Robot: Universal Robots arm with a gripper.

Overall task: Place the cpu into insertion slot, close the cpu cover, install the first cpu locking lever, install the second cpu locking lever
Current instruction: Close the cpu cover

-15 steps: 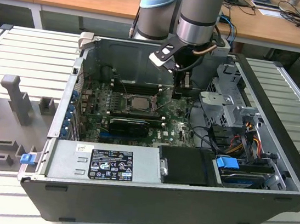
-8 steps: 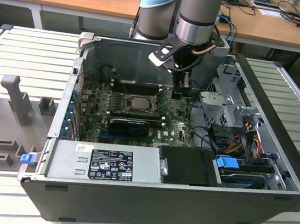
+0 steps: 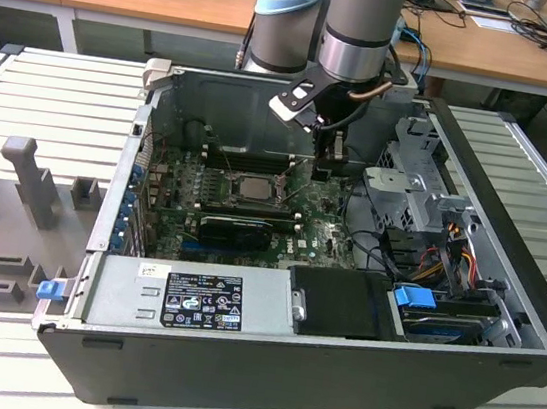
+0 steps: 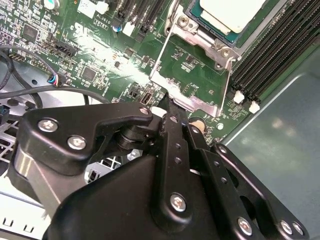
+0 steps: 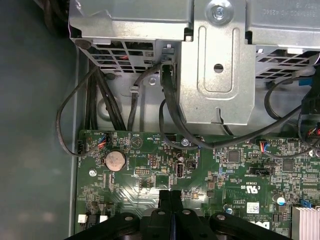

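Pale silvery square cpu (image 4: 230,15) sitting in the slot (image 4: 210,40), thin silver cover (image 4: 200,104) with square window swung open over the board (image 5: 225,170), gripper (image 4: 168,102) closed, tip at cover's edge

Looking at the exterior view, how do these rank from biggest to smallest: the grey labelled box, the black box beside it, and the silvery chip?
1. grey labelled box
2. black box
3. cpu, clearly the smallest, though it sits farther from the camera, which shrinks it somewhat.
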